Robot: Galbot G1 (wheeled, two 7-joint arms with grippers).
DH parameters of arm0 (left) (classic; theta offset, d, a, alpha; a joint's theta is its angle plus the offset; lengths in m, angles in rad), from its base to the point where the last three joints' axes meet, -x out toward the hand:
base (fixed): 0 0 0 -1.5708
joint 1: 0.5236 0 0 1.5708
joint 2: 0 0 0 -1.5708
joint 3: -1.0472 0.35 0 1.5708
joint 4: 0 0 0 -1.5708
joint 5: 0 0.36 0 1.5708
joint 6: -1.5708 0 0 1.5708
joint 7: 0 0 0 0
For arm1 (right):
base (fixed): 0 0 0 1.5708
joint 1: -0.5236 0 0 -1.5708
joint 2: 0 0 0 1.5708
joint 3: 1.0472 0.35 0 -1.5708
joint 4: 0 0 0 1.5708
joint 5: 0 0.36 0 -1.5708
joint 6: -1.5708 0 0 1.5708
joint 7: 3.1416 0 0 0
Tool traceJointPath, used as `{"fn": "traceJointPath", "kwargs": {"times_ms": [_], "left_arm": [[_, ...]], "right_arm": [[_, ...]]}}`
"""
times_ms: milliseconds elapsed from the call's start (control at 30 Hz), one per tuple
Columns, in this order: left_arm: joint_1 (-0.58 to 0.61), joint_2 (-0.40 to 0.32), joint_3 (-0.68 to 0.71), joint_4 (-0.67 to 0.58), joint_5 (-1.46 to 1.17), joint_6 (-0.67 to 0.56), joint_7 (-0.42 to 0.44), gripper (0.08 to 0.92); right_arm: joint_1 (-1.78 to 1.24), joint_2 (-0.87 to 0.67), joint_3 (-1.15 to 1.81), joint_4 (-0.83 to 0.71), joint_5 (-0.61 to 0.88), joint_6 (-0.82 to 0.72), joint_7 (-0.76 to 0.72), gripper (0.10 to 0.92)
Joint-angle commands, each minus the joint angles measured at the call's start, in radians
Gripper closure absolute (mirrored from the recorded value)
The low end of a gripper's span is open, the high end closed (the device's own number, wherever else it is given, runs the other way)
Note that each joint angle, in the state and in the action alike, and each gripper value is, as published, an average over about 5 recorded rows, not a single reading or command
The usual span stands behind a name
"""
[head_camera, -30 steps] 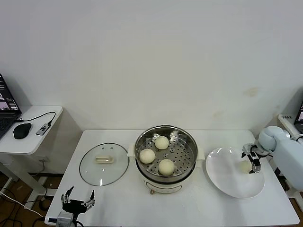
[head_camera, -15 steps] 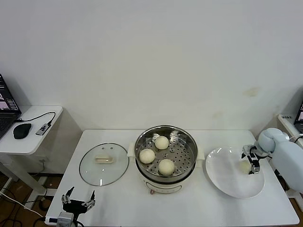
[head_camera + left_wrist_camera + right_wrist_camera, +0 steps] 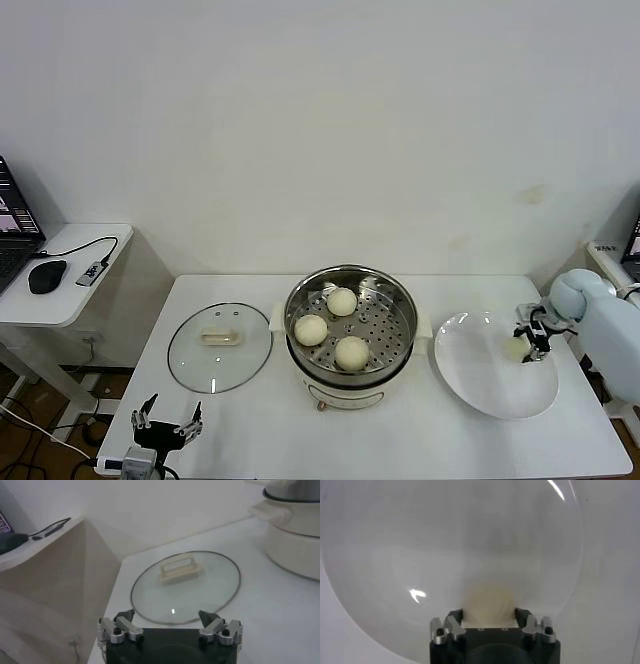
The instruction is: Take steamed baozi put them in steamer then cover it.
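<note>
The steel steamer (image 3: 345, 385) stands mid-table with three cream-white baozi on its perforated tray: one at the back (image 3: 342, 301), one on the left (image 3: 311, 330), one at the front (image 3: 352, 352). The fourth baozi (image 3: 514, 348) sits on the white plate (image 3: 480, 385) at the right. My right gripper (image 3: 532, 338) is closing on this baozi (image 3: 489, 600), with a finger on each side, low over the plate (image 3: 395, 555). The glass cover (image 3: 219, 347) lies flat left of the steamer. My left gripper (image 3: 166, 425) hangs open and empty at the table's front left corner, near the cover (image 3: 186, 585).
A side desk (image 3: 60, 300) at the far left holds a mouse, a cable and a laptop edge. The wall runs close behind the table. The steamer's side handle and body show in the left wrist view (image 3: 295, 535).
My right gripper has begun to close with the baozi between its fingers. The left arm has barely moved.
</note>
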Motion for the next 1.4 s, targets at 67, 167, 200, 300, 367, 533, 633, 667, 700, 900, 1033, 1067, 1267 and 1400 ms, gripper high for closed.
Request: {"fn": "traceJointPath", "kwargs": {"times_ms": [67, 167, 200, 300, 367, 533, 633, 667, 700, 900, 1033, 1067, 1267, 1400], "left_arm": [[-0.022, 0.005, 0.007, 0.006, 0.018, -0.009, -0.004, 0.177], [-0.033, 0.006, 0.011, 0.002, 0.025, -0.007, -0.008, 0.177], [-0.035, 0.007, 0.012, -0.002, 0.026, -0.002, -0.009, 0.177], [-0.043, 0.010, 0.014, -0.014, 0.032, 0.013, -0.010, 0.177], [-0.050, 0.011, 0.013, -0.020, 0.038, 0.026, -0.011, 0.177], [-0.057, 0.026, 0.003, -0.030, 0.042, 0.046, -0.014, 0.177], [-0.056, 0.035, -0.001, -0.033, 0.042, 0.045, -0.017, 0.177], [-0.057, 0.036, -0.001, -0.034, 0.041, 0.044, -0.018, 0.177], [-0.058, 0.036, -0.002, -0.036, 0.036, 0.043, -0.018, 0.177], [-0.066, 0.029, -0.002, -0.042, 0.001, 0.039, -0.016, 0.177], [-0.068, 0.028, -0.001, -0.051, -0.003, 0.039, -0.014, 0.177], [-0.069, 0.027, -0.002, -0.053, -0.003, 0.040, -0.013, 0.177], [-0.069, 0.021, -0.004, -0.067, -0.008, 0.042, -0.007, 0.177], [-0.069, 0.014, -0.002, -0.067, -0.007, 0.043, -0.008, 0.177]], "right_arm": [[0.119, -0.097, -0.135, 0.135, 0.200, -0.134, -0.056, 0.455], [0.247, -0.152, -0.273, 0.235, 0.343, -0.204, -0.092, 0.456], [0.293, -0.167, -0.311, 0.269, 0.387, -0.227, -0.107, 0.455], [0.439, -0.190, -0.433, 0.359, 0.517, -0.300, -0.145, 0.451], [0.558, -0.186, -0.545, 0.404, 0.610, -0.341, -0.156, 0.449], [0.840, -0.109, -0.817, 0.469, 0.823, -0.427, -0.160, 0.448], [0.942, -0.039, -0.926, 0.493, 0.932, -0.481, -0.155, 0.448], [0.971, -0.017, -0.956, 0.499, 0.964, -0.496, -0.151, 0.448], [0.994, 0.008, -0.981, 0.505, 0.996, -0.512, -0.147, 0.448], [1.041, 0.119, -1.040, 0.509, 1.091, -0.572, -0.127, 0.448], [1.031, 0.174, -1.057, 0.499, 1.105, -0.590, -0.119, 0.448], [1.022, 0.184, -1.057, 0.497, 1.102, -0.593, -0.116, 0.448], [0.928, 0.235, -1.021, 0.471, 1.056, -0.601, -0.101, 0.448], [0.862, 0.264, -1.001, 0.439, 1.005, -0.600, -0.086, 0.448]]}}
